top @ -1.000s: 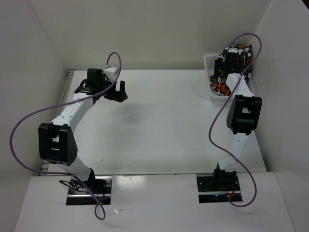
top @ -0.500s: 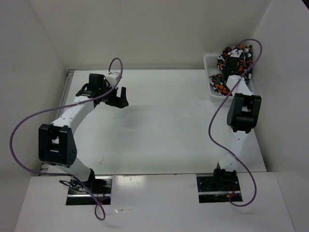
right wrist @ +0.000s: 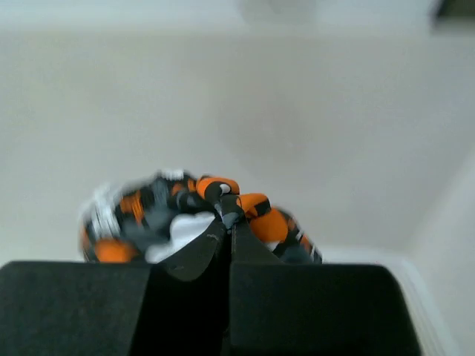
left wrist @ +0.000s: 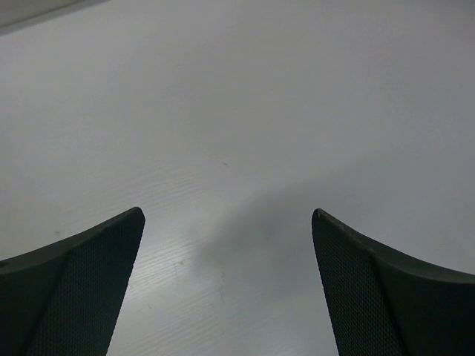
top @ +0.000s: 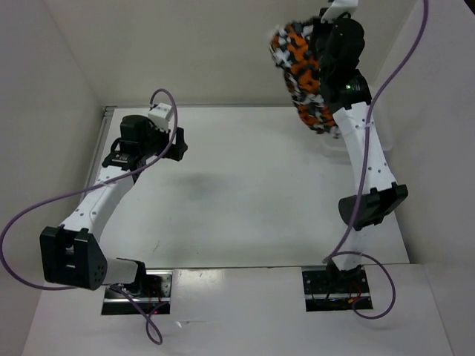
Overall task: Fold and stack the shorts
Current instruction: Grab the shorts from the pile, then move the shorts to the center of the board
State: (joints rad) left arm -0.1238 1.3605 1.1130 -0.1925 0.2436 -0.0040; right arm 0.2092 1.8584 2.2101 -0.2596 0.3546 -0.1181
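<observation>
The shorts (top: 300, 74), orange, black, grey and white blotched fabric, hang in a bunch high above the table's far right corner. My right gripper (top: 328, 52) is shut on their upper edge. In the right wrist view the jaws (right wrist: 230, 222) are pressed together on a pinch of the shorts (right wrist: 148, 211), and the rest spills blurred to the left. My left gripper (top: 175, 141) is over the far left of the table. It stands open (left wrist: 226, 215), with only bare white table between its fingers.
The white table (top: 245, 193) is boxed in by pale walls at the left, back and right. A corner of the white basket (top: 327, 145) peeks out below the hanging shorts, behind the right arm. Purple cables loop off both arms.
My right gripper shut on the shorts in the basket and lifted them high out of it. The left arm drew back a little to the left, still open.
</observation>
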